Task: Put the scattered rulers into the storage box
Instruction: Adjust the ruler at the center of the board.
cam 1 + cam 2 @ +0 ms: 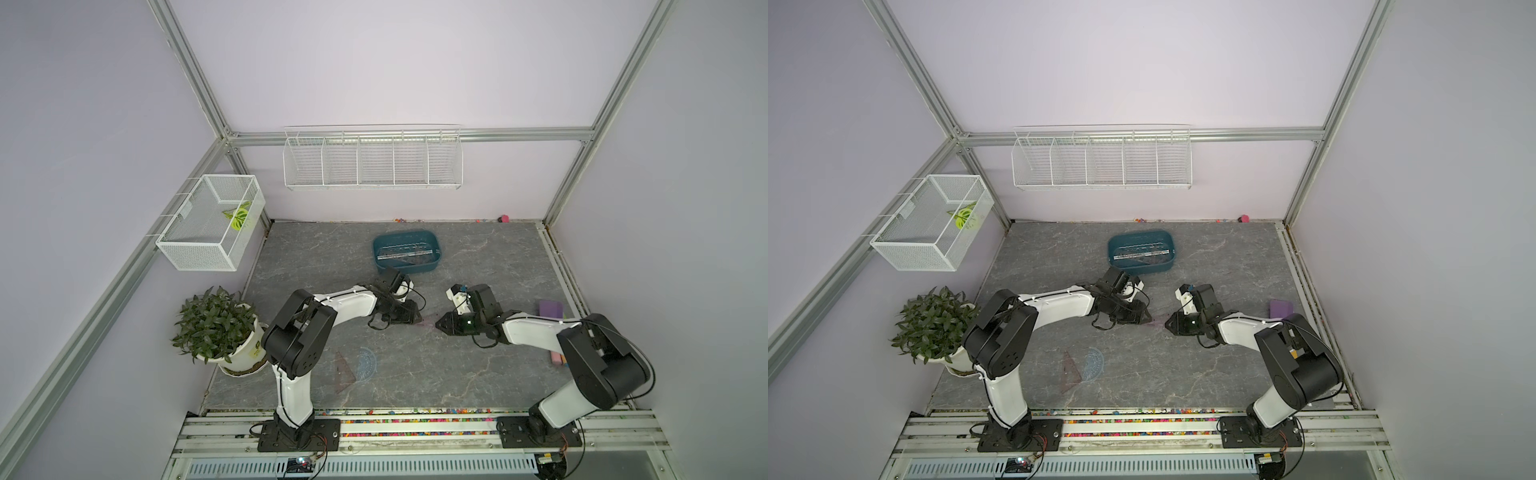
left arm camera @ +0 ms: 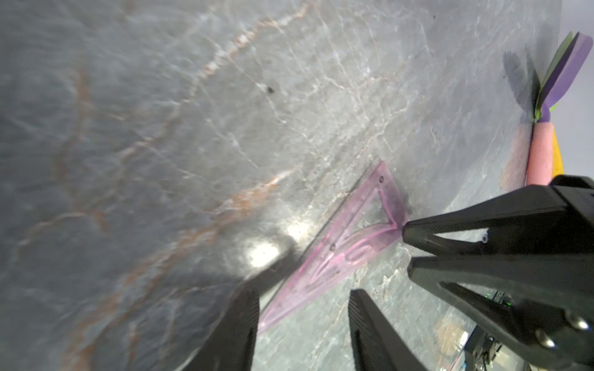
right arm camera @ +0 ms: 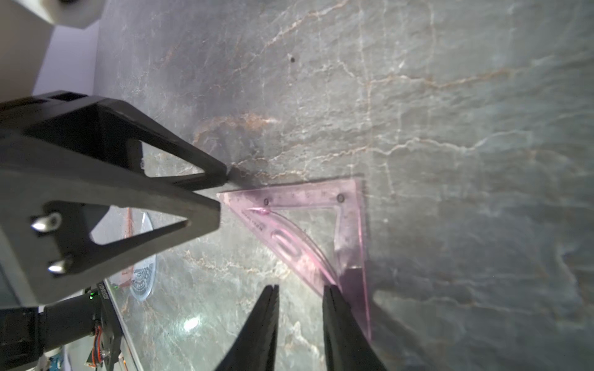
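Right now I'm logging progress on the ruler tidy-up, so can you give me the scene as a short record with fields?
storage box: far side of the table, holding a straight ruler and other pieces
pink triangle: on the table between the grippers, not held
left gripper: open, jaws either side of the triangle's pointed tip
right gripper: open, fingertips at another corner
also loose: brownish triangle and protractor, side by side nearer the front

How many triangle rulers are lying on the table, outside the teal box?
2. A pink triangle lies between the left pincer and the right pincer; a brownish triangle lies beside the protractor. More may be hidden from view.
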`<state>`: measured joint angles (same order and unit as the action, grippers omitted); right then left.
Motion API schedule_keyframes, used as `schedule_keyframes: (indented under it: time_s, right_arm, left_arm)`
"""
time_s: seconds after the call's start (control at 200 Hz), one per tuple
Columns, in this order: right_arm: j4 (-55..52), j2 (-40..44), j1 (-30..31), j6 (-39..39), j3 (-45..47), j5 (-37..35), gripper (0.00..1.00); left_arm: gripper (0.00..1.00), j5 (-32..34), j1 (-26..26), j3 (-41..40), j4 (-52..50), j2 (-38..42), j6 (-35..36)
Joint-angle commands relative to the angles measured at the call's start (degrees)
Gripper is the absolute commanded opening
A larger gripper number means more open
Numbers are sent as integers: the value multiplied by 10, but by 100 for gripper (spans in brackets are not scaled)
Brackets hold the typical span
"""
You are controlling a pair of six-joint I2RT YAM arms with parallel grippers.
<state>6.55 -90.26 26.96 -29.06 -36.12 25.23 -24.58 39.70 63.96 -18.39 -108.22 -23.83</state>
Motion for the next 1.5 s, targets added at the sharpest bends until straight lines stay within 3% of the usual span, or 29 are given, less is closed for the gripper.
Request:
schedule_keyframes:
  time_s: [0.0,0.36,0.77,0.835,1.085,1.5]
  right_arm:
    - [-16,-7,4,12,22,-27,31]
    - [104,-103,-8,-20,84,-5,27]
    - [132,-154,-10,-44,22,39,28]
    - [146,-166,-11,-57,15,49,28]
    - [151,-139,-46,-67,17,73,29]
    - [155,-87,-105,-62,51,119,29]
  left_arm:
    - [52,30,11,-28,-92,-50,9]
    - [58,63,11,-25,-103,-36,5]
    - [59,67,9,5,-100,-92,-15]
    - [54,75,6,20,-103,-104,-22]
    - [42,166,18,71,-156,-118,-36]
    - [38,294,83,132,-247,-184,-49]
